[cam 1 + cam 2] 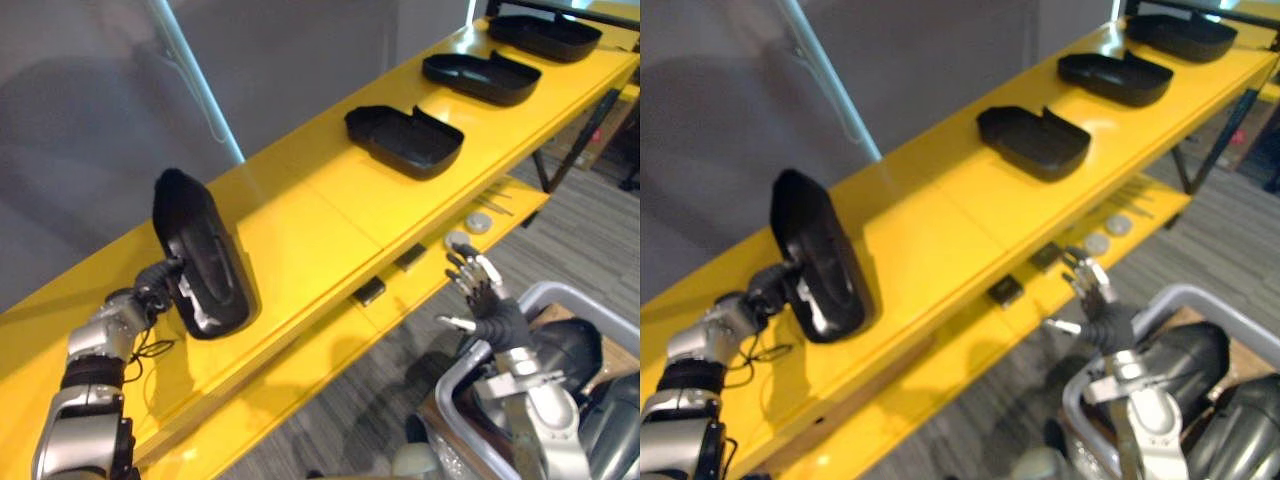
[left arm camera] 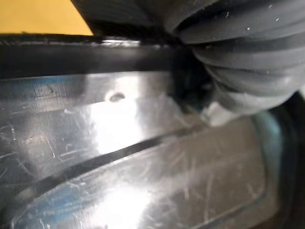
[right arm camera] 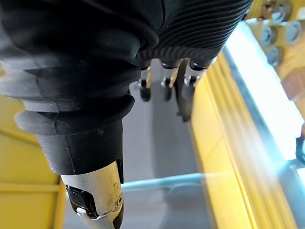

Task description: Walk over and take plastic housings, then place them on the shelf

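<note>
Putting a black curved plastic housing (image 1: 200, 255) on the long yellow shelf (image 1: 320, 205).
Grips it tight in the left hand (image 1: 158, 283), stood up on its edge, low end on or just above the shelf top. Looks like the placing step; next calls for tipping it flat and letting go, in line with three more black housings (image 1: 405, 140) farther along. Holds the right hand (image 1: 490, 305) loose, fingers spread, over a grey plastic bin (image 1: 575, 293) with more dark housings (image 1: 580, 345) inside.

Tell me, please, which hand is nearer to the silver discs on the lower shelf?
Right. The right hand, open, hovers just in front of the silver discs; the left hand is far along the upper shelf, gripping the tilted black housing.
</note>
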Controlling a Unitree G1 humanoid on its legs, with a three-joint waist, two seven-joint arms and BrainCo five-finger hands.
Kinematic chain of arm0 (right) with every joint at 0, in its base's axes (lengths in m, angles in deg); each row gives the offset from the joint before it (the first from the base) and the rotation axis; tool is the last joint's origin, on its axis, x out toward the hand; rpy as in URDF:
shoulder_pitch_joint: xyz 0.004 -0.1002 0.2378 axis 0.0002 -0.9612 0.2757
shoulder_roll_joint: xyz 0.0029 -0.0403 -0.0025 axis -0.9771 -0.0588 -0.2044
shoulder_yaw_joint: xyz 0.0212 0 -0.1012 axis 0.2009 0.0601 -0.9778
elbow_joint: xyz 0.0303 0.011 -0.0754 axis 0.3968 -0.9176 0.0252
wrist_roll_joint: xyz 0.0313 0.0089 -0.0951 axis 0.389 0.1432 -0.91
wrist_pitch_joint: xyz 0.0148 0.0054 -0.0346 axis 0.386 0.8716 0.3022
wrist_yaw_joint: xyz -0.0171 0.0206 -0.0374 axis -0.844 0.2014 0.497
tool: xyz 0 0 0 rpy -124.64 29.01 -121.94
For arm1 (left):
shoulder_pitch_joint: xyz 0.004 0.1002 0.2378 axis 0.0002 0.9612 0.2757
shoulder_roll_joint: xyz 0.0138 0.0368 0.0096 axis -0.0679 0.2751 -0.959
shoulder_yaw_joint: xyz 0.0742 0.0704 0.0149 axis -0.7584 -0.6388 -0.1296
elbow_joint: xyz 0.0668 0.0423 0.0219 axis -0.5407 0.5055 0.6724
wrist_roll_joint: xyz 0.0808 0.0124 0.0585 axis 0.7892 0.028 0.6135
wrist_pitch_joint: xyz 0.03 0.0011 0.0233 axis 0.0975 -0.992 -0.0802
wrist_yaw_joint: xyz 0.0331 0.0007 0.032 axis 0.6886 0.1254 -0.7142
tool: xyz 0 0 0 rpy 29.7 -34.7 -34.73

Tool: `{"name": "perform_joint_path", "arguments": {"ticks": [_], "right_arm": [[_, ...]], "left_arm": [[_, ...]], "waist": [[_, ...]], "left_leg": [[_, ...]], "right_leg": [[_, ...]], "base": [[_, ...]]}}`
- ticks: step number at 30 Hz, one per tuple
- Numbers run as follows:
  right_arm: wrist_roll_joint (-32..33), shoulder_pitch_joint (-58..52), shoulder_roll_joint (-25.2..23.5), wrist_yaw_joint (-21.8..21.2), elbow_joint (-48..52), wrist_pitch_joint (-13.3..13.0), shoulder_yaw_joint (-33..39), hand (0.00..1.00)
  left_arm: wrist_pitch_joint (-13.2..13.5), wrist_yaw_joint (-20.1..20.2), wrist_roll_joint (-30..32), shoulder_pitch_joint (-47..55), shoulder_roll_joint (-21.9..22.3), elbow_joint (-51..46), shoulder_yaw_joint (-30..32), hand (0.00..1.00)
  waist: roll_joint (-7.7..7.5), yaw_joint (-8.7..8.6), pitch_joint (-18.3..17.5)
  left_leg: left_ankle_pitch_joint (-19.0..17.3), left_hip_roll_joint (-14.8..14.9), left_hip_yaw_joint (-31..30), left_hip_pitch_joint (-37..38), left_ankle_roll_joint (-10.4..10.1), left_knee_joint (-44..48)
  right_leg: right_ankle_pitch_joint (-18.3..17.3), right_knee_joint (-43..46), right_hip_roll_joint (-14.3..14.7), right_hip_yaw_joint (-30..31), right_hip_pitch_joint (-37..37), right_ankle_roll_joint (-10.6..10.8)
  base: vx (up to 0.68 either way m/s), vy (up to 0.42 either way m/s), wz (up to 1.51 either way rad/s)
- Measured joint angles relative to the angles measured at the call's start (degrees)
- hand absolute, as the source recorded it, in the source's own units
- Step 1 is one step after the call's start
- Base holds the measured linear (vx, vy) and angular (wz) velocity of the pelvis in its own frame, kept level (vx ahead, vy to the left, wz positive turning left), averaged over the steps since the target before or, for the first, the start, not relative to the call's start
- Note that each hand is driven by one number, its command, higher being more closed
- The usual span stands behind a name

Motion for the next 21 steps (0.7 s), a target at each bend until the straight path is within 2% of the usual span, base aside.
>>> {"name": "perform_joint_path", "arguments": {"ticks": [4,11,12,17,21], "right_arm": [[0.1,-0.6,0.0,0.1,0.0,0.3,-0.9,0.0],[0.2,-1.4,0.5,0.0,0.1,0.6,-2.2,0.0],[0.4,-1.5,0.7,0.0,0.1,0.6,-2.4,0.0],[0.7,-1.9,1.6,-0.2,0.2,0.6,-2.9,0.0],[1.1,-2.3,1.9,-0.6,0.3,0.6,-3.4,0.0]], "left_arm": [[0.0,-2.0,-0.2,1.2,0.0,0.2,-0.1,1.0],[0.5,-5.2,-1.9,1.5,0.8,2.5,0.9,1.0],[0.7,-5.6,-1.9,1.5,1.0,2.5,1.0,0.0],[4.4,-8.8,-2.0,1.5,2.8,4.9,2.7,0.0],[5.3,-11.1,-2.4,1.5,2.8,6.5,3.5,0.0]], "waist": [[0.13,-0.04,0.1],[1.19,-1.02,0.8],[1.3,-1.12,0.9],[2.12,-1.6,1.7],[2.15,-2.74,1.8]], "left_leg": [[0.0,-0.2,-0.1,0.0,0.0,-0.4],[0.0,-0.5,0.0,0.0,0.0,-0.9],[0.0,-0.5,0.0,0.0,0.0,-0.9],[-0.1,-0.4,0.3,0.1,-0.1,-0.9],[-0.1,-0.5,0.6,0.1,-0.2,-0.9]], "right_leg": [[0.0,0.4,-0.1,0.0,-0.5,0.1],[0.1,1.4,-0.5,0.2,-1.5,0.3],[0.0,1.5,-0.5,0.2,-1.5,0.3],[-0.5,3.4,-0.6,1.3,-2.7,0.3],[-1.1,5.7,-0.7,1.6,-3.9,0.3]], "base": [[-0.07,-0.019,0.0],[-0.05,-0.009,-0.01],[-0.05,-0.01,-0.04],[-0.04,-0.005,-0.06],[-0.04,-0.01,-0.05]]}}
